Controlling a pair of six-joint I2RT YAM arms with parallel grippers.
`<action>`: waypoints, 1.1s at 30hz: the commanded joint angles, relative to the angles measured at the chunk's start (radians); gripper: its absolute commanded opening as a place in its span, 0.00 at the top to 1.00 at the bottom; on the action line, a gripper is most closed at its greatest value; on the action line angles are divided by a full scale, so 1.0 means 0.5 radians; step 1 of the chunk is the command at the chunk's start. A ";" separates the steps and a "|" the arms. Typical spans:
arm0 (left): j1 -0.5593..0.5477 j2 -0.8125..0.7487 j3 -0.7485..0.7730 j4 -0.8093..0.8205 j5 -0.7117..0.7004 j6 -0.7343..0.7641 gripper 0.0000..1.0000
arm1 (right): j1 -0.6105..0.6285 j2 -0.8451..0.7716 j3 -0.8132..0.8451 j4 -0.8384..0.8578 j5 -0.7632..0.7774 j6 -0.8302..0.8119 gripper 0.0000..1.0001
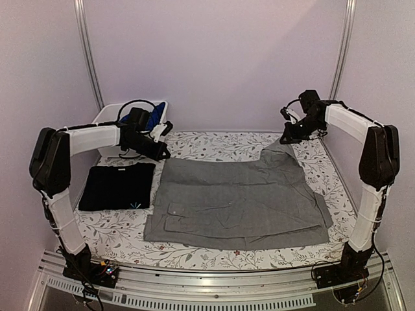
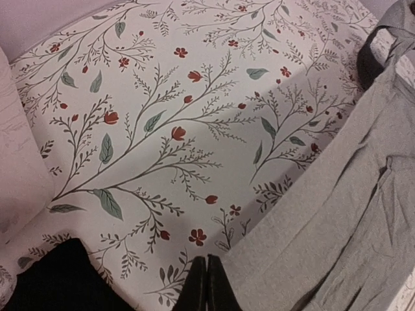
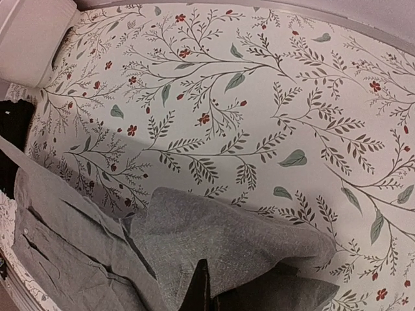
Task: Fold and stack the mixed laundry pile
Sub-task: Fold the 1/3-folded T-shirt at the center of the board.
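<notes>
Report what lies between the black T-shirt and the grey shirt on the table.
Nothing but a strip of bare floral table cover separates the black T-shirt from the grey shirt; the left wrist view shows it most clearly.

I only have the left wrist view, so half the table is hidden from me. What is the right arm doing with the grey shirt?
Observer: The right gripper has its jaws shut on the far right corner of the grey shirt, holding that corner raised above the table.
Operator: And the rest of the shirt?
Observer: The left gripper holds the far left corner up too, and the near part lies across the middle of the table.
Operator: Any laundry not yet on the table?
Observer: A blue garment sits in the white bin at the far left corner.
</notes>
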 commanded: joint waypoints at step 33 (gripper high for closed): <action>-0.374 -0.940 -1.076 0.220 -0.273 0.579 0.53 | 0.079 -1.074 -1.344 -0.190 -0.328 0.346 0.45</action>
